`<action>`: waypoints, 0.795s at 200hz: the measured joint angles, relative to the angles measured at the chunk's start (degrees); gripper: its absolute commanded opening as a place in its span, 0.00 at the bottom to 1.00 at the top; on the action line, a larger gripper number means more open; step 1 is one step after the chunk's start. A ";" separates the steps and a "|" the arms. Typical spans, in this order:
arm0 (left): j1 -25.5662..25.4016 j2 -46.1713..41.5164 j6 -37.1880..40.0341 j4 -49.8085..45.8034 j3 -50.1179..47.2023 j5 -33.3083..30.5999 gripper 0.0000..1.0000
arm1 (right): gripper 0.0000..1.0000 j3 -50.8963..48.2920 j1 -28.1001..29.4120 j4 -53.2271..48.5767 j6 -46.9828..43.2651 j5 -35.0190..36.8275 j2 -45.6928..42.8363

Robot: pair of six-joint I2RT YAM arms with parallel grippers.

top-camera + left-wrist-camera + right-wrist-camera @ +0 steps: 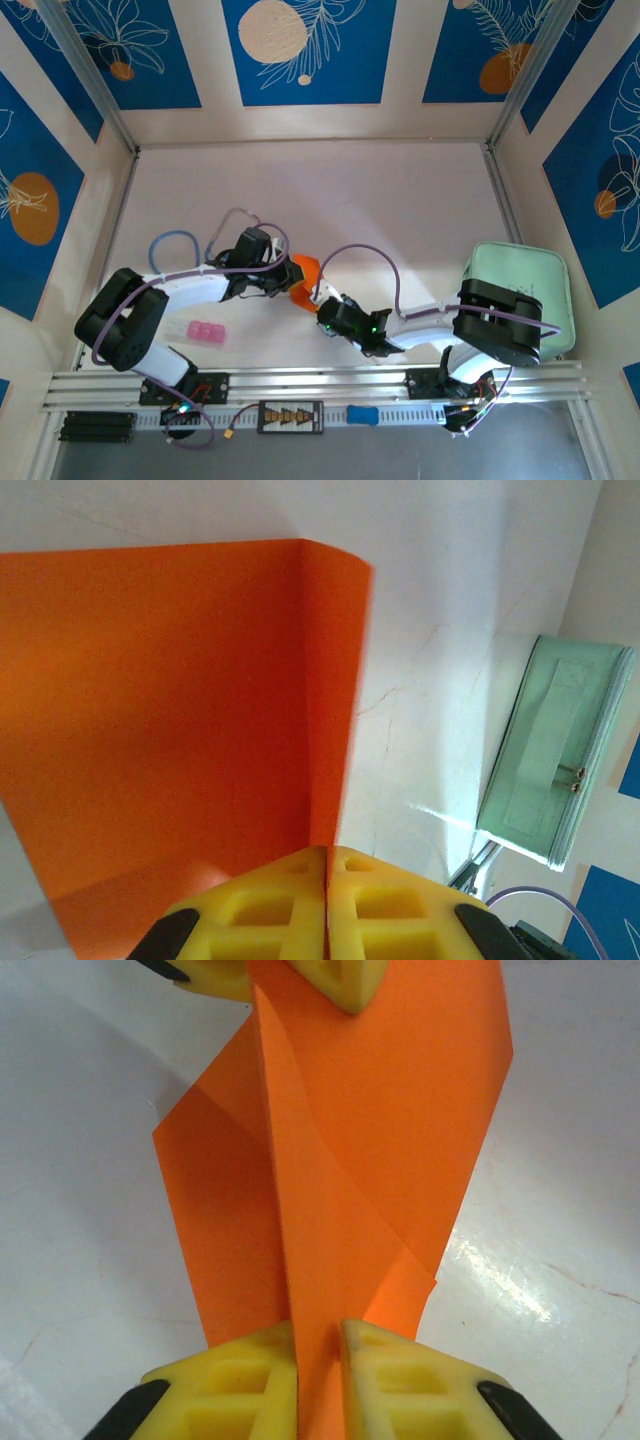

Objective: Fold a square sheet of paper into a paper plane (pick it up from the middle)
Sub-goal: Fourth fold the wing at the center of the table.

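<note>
At the bottom of the right wrist view, the right gripper (318, 1360) holds its jaws part open around 1 end of the creased orange sheet of paper (400, 1130), which stretches above the white table (80, 1210) to the frame's top edge, where the left gripper (262, 975) pinches its jaws on the other end.

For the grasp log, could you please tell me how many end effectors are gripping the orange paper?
1. The left end effector pinches one end of the orange paper; the right end effector is part open around the opposite end, facing it.
</note>
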 measured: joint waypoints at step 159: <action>0.00 0.00 0.02 -0.85 0.00 -0.42 0.10 | 0.24 0.00 -0.96 0.00 1.70 -2.27 0.00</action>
